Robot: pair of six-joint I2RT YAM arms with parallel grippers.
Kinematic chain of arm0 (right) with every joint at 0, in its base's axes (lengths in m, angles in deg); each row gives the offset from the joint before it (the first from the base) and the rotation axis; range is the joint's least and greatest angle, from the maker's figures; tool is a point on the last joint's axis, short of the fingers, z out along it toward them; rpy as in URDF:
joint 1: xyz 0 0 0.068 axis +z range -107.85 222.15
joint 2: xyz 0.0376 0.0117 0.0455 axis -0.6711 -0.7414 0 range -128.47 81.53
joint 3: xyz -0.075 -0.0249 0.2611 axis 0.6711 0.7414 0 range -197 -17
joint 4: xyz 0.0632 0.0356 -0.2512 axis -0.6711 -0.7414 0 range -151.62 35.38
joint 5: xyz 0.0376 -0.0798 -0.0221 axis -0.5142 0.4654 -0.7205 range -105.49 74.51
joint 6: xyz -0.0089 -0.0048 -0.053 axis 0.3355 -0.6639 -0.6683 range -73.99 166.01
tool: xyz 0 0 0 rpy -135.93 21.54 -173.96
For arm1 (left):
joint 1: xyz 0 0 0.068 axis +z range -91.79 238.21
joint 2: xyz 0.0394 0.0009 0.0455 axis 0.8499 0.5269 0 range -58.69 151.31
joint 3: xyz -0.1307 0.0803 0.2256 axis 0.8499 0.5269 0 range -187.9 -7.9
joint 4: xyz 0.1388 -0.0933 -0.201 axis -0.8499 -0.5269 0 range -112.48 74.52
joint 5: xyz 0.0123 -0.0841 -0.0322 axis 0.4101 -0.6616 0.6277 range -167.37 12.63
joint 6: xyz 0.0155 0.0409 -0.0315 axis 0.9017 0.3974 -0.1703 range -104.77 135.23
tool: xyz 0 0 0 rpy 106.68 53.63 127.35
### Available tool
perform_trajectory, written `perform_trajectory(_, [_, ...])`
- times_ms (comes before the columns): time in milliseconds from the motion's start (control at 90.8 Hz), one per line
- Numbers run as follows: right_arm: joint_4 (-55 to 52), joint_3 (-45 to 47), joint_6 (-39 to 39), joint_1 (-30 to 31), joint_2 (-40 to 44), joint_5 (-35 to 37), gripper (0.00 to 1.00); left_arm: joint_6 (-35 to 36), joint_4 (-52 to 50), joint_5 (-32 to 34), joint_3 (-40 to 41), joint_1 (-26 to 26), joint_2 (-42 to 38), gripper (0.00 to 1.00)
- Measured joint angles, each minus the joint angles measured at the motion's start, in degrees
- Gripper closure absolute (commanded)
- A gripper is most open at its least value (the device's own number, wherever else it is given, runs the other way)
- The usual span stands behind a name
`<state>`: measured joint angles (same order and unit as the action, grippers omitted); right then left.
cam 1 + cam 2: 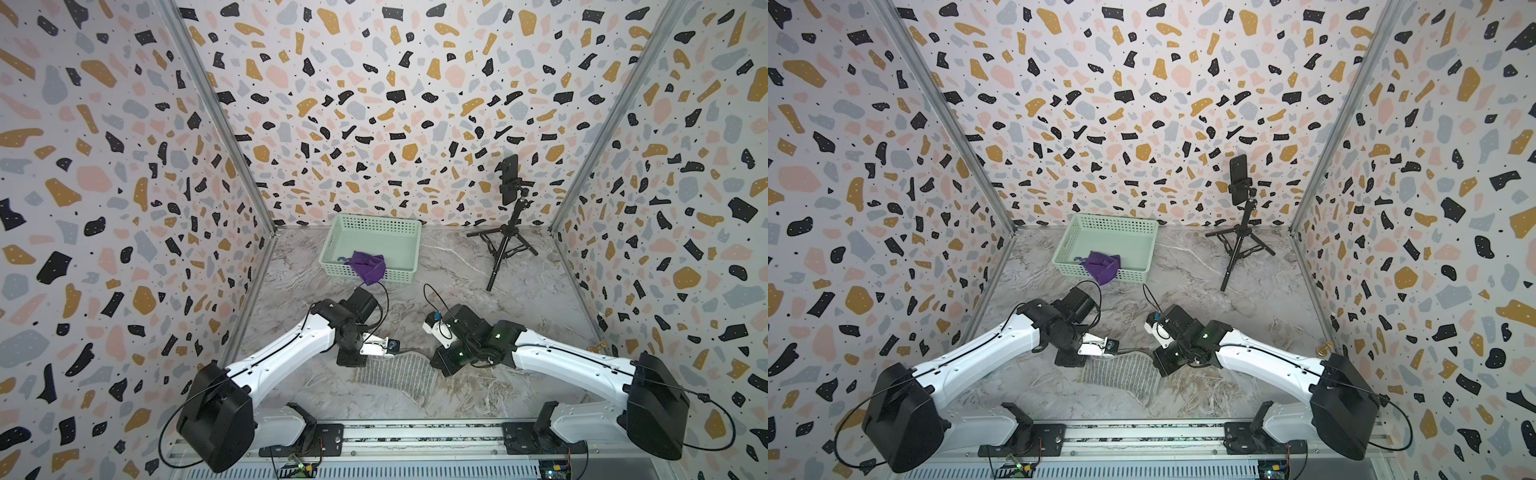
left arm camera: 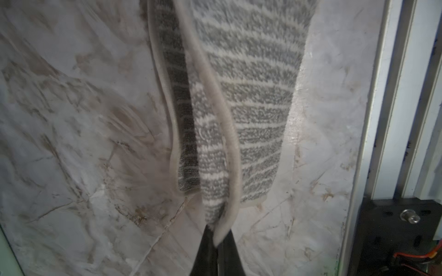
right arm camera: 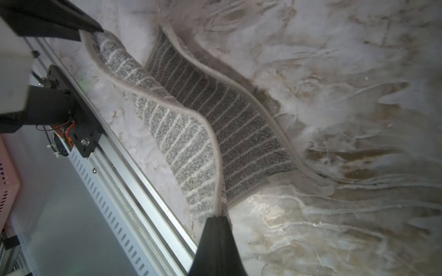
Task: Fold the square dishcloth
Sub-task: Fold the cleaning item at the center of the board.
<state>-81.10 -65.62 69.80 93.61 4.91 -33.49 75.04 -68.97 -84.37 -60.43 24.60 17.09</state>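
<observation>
The square dishcloth (image 1: 395, 374) (image 1: 1121, 372) is grey with thin white stripes and a pale hem, and lies at the front middle of the marble table. My left gripper (image 2: 218, 235) is shut on one hemmed corner of it. My right gripper (image 3: 217, 218) is shut on the neighbouring corner. The held edge (image 3: 153, 95) is raised and sags between the two grippers, while the rest of the dishcloth (image 2: 251, 100) trails onto the table. In both top views the fingertips are hidden under the left wrist (image 1: 353, 357) and the right wrist (image 1: 442, 361).
A mint-green basket (image 1: 376, 224) stands at the back with a purple cloth (image 1: 368, 266) draped over its front rim. A phone on a black tripod (image 1: 509, 232) stands at the back right. The aluminium rail (image 1: 415, 434) runs along the table's front edge.
</observation>
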Motion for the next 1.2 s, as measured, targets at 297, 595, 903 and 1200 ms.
perform_trajectory(297, [3.4, -0.5, -0.8, -4.7, -10.6, -1.3, 1.00, 1.0, 7.9, 2.1, 1.0, 1.7, 6.5, 1.00])
perform_trajectory(595, [5.6, -1.6, -0.6, -6.1, -17.1, 1.5, 0.72, -1.8, 19.6, 9.9, 4.5, 1.8, 10.5, 0.25])
perform_trajectory(903, [5.6, -1.5, -0.9, -6.2, -8.4, 6.7, 0.66, -4.1, 20.9, 13.5, 4.9, 2.1, 0.5, 0.19])
perform_trajectory(1200, [18.6, 3.0, 5.1, -5.8, -6.2, -4.1, 1.00, -11.7, 18.2, 3.2, 1.5, 0.3, 1.1, 0.53])
